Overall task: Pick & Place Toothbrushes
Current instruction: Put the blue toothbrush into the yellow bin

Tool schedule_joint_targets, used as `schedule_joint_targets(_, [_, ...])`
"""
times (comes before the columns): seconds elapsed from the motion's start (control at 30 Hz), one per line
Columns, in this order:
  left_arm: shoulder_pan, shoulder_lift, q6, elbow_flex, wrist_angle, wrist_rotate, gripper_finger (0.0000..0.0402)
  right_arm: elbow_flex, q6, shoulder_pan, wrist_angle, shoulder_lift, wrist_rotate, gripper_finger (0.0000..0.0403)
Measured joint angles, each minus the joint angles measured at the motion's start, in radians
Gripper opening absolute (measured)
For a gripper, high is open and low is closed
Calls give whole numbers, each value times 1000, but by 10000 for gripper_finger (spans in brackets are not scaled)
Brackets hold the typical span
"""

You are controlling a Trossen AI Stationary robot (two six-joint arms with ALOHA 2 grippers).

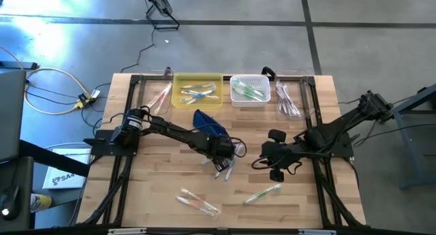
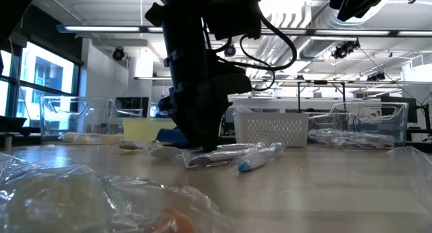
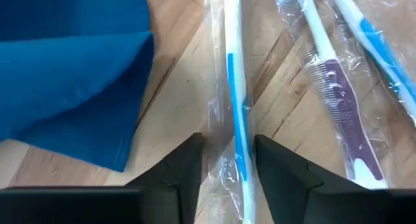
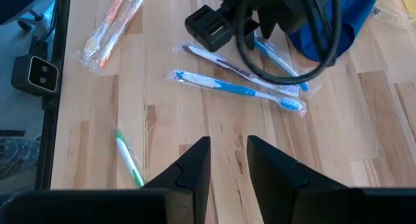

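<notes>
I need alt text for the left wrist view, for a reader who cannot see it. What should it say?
The left gripper straddles a wrapped blue-and-white toothbrush lying on the wooden table, one dark finger on each side. A dark blue pouch lies beside it, and a wrapped purple-handled toothbrush lies on the other side.

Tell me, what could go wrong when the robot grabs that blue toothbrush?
The left hand straddles a wrapped blue toothbrush, so its fingers may pinch only the slippery wrapper and drop it. The purple toothbrush lies close beside and might get nudged. The blue pouch nearby could snag.
</notes>
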Motion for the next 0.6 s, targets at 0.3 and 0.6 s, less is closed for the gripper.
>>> schedule_joint_targets(0.3, [1, -3, 16, 0, 14, 38, 48, 0, 0, 0, -4, 0, 0, 94])
schedule_joint_targets(0.6, [0, -50, 58, -4, -17, 35, 20, 0, 0, 10, -6, 0, -3, 94])
